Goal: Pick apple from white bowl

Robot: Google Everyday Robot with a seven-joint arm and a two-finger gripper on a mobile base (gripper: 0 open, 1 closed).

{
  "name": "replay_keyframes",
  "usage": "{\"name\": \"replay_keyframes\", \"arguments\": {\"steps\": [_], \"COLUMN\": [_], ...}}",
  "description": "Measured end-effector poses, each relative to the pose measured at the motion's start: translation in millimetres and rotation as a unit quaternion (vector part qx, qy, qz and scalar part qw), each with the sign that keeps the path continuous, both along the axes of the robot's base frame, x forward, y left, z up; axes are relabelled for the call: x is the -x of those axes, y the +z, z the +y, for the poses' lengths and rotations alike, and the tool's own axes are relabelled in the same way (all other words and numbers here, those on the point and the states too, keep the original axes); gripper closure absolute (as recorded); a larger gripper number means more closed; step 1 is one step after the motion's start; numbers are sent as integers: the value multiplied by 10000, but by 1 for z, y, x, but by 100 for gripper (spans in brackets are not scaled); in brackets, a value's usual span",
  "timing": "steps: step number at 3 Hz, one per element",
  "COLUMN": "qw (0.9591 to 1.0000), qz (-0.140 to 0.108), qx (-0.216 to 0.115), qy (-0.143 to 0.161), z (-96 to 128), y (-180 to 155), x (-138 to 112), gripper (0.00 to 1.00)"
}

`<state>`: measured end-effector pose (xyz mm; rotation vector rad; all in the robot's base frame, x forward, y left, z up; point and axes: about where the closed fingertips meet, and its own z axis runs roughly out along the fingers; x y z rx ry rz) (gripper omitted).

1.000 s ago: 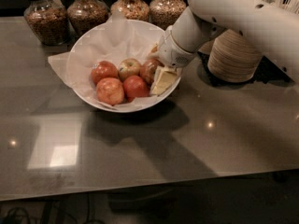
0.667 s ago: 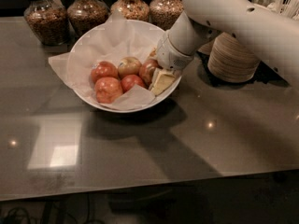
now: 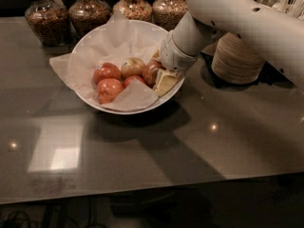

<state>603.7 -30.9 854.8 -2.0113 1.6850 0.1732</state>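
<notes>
The white bowl, lined with crinkled white paper, stands on the dark table at the upper centre. Several apples lie in it. The dull-red apple lies at the bowl's right side, partly hidden by my gripper. A paler yellow-green apple lies just left of it, and orange-red apples lie further left. My gripper reaches down into the right side of the bowl from the upper right and sits right against the dull-red apple.
Glass jars of grains line the back edge behind the bowl. A stack of beige paper bowls stands just right of my arm. A paper flap covers the bowl's front. The table's front edge runs along the bottom.
My arm has hardly moved and the gripper stays in the bowl's right side by the dull-red apple. The apples and bowl have hardly moved.
</notes>
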Motion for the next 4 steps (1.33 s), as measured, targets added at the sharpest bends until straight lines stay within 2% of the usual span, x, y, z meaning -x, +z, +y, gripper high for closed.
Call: {"name": "replay_keyframes", "arguments": {"steps": [2, 3, 4], "qw": [10000, 9988, 9948], "qz": [-1, -308, -604], "qx": [-1, -351, -770], "qy": [0, 138, 297], "z": [3, 3, 1], "y": [1, 46, 92], "x": [0, 16, 34], "gripper": [100, 100, 100]}}
